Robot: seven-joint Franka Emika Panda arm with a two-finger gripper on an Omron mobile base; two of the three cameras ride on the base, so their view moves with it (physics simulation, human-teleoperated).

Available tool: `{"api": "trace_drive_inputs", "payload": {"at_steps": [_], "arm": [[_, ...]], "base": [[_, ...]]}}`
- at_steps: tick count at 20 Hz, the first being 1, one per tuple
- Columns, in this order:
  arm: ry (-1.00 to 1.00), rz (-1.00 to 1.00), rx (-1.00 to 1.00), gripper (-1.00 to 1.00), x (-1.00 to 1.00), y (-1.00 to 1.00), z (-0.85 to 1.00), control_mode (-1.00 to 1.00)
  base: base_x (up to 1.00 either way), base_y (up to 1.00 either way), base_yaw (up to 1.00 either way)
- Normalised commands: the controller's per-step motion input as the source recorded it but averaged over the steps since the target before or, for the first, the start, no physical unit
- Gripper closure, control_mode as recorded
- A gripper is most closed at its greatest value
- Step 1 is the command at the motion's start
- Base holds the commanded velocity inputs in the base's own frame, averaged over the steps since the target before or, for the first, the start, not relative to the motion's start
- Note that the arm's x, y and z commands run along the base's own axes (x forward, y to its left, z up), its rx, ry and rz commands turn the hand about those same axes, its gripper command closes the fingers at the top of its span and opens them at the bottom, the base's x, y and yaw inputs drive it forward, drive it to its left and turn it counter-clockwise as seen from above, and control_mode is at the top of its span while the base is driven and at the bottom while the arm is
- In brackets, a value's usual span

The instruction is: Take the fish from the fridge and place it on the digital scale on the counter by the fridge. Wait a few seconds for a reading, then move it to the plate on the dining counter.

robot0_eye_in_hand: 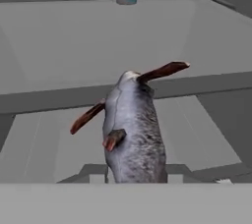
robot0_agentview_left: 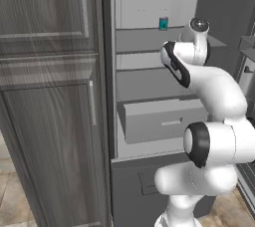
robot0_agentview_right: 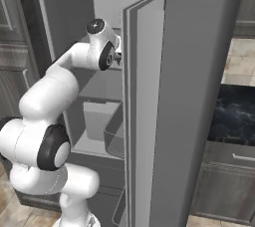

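Claw state cannot be told with its tips hidden behind the fish (robot0_eye_in_hand: pixel 132 129), which stands close before the camera above the fridge (robot0_agentview_left: pixel 149 81) shelves, apparently held, and could strike the open door (robot0_agentview_right: pixel 194 96) on withdrawal.

Flat, even rendered light in all views, no glare or hard highlights; the fridge (robot0_agentview_left: pixel 149 71) interior reads pale grey with only soft shading under the shelves. Base views are sharp but low-res, with jagged edges on the arm. Hand view is softer: the fish (robot0_eye_in_hand: pixel 133 129) fills the near field, slightly blurred, speckle texture smeared.
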Motion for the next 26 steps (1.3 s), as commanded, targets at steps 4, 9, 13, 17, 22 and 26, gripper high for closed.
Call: {"api": "trace_drive_inputs", "payload": {"at_steps": [4,9,13,17,22,26], "arm": [[0.00,0.00,0.05,1.00,-1.00,0.47,0.27,-1.00],[0.03,0.00,0.05,1.00,-1.00,0.50,0.13,-1.00],[0.11,0.00,0.04,1.00,-1.00,0.41,0.00,-1.00],[0.13,0.00,0.01,1.00,-1.00,0.23,-0.12,-1.00],[0.11,0.00,0.03,1.00,-1.00,0.03,-0.17,-1.00],[0.14,0.00,0.07,1.00,-0.99,0.00,-0.11,-1.00]], "base": [[0.00,0.00,0.00],[0.00,0.00,0.00],[0.00,0.00,0.00],[0.00,0.00,0.00],[0.00,0.00,0.00],[0.00,0.00,0.00]]}}
